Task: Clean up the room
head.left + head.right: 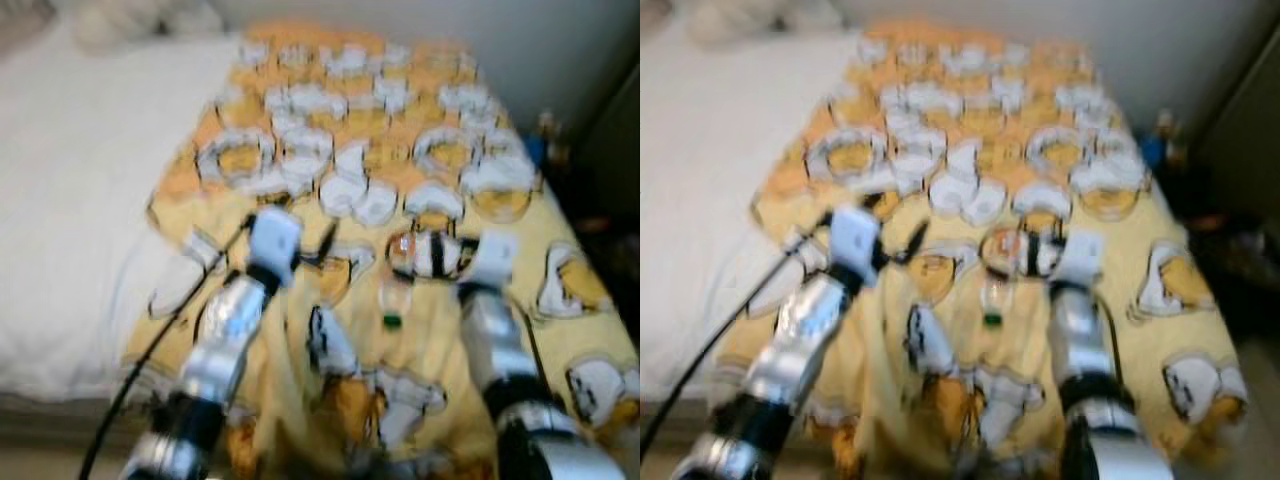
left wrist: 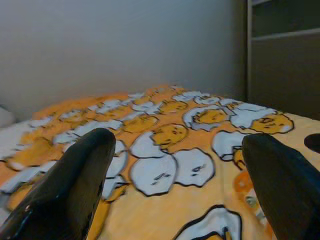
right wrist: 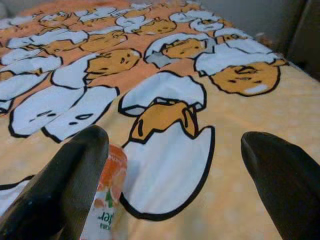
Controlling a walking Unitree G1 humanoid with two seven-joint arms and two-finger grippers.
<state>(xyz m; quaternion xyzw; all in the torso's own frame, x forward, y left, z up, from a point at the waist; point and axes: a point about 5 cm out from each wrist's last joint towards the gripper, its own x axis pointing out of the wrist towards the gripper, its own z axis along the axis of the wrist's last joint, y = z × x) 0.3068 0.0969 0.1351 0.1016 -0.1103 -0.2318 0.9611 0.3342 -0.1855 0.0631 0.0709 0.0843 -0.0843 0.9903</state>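
Observation:
A clear plastic bottle [image 1: 398, 285] with an orange label and a green cap lies on the yellow egg-patterned blanket [image 1: 360, 130] that covers the bed. My right gripper [image 1: 432, 255] is open and low over the blanket at the bottle's label end. In the right wrist view the orange label [image 3: 109, 200] shows just beside one finger [image 3: 75, 175], on its inner side. My left gripper [image 1: 283, 225] hovers open over the blanket to the left of the bottle, with nothing between its fingers [image 2: 75, 185]. The head views are blurred.
A white sheet [image 1: 80, 200] covers the bed's left side, with a pillow [image 1: 120, 20] at the far end. A grey wall runs behind the bed, and dark furniture [image 2: 285, 65] stands at its right. A black cable [image 1: 150, 350] trails from my left arm.

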